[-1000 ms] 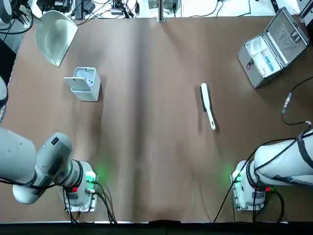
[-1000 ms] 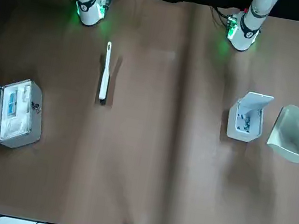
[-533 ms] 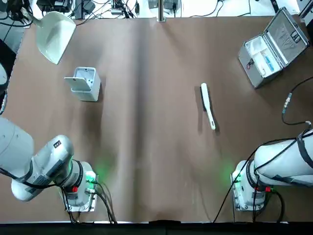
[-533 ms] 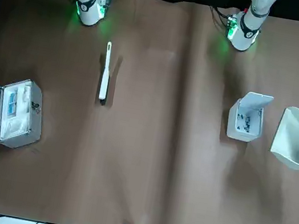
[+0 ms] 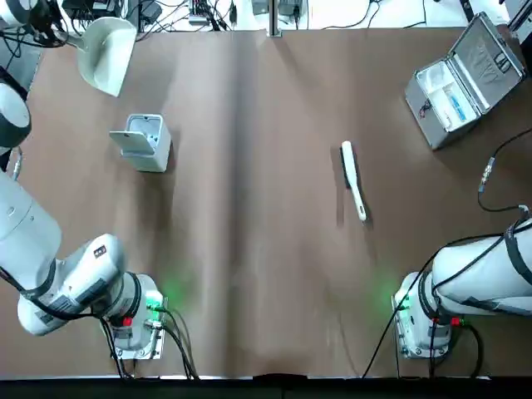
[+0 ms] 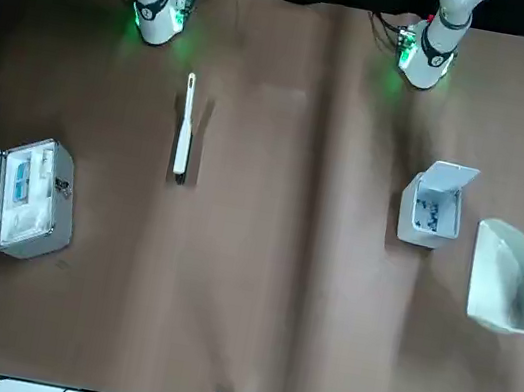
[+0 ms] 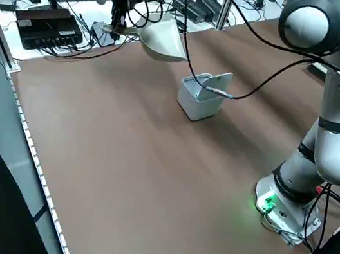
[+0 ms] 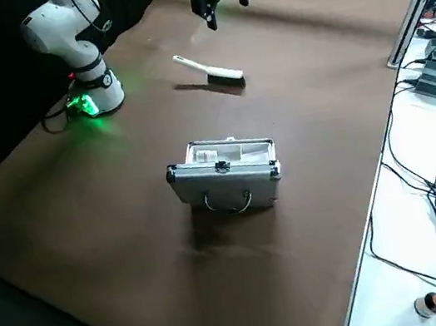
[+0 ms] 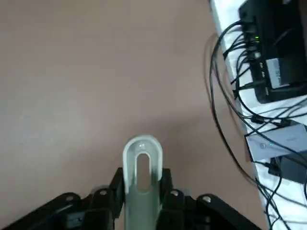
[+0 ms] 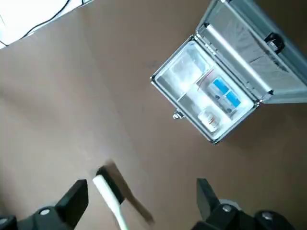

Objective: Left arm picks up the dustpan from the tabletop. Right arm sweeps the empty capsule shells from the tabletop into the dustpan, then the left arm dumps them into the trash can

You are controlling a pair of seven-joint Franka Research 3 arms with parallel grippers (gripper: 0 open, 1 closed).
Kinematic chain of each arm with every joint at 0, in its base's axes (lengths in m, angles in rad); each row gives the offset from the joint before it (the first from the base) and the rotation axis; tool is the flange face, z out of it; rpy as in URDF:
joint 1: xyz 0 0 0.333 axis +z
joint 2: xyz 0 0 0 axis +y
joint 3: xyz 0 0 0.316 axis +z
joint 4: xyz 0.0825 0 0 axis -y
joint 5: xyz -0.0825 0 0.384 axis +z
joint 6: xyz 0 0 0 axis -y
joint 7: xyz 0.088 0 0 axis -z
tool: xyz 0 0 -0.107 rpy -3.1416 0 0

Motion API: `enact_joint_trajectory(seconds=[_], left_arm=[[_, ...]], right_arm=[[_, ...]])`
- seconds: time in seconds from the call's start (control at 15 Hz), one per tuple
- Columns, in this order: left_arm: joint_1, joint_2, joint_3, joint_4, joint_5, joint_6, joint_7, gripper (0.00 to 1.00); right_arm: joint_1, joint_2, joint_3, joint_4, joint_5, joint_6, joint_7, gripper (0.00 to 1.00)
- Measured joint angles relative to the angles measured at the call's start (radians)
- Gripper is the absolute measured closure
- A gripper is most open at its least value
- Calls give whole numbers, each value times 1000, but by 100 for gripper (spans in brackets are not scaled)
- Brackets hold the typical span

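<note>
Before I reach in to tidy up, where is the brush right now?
In the top view, the brush lies right of centre, its nearest neighbour the silver case.

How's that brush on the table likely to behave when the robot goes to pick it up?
The brush should probably stay stiff when lifted, since its handle looks like one straight solid piece. It's likely light, being so slim. With the bristles pointing down onto the tabletop, it seems unlikely to roll far, though the smooth handle might slip or pivot if gripped near its end.
</note>
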Motion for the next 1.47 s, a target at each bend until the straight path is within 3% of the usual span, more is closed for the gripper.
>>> enact_joint_trajectory(seconds=[0.27,0.67,0.93,1.47], left_arm=[[-68,64,60,22,4,-11,-84,67],[-133,148,100,44,122,-25,-110,67],[-135,188,104,114,124,-62,-121,67],[-135,243,126,194,125,-74,-163,67]], right_arm=[[-30,1,-4,-3,9,-9,-2,0],[-58,66,-5,-21,11,1,-4,0],[-75,130,-6,-20,9,17,-3,0],[-132,138,-4,-4,10,85,-5,0]])
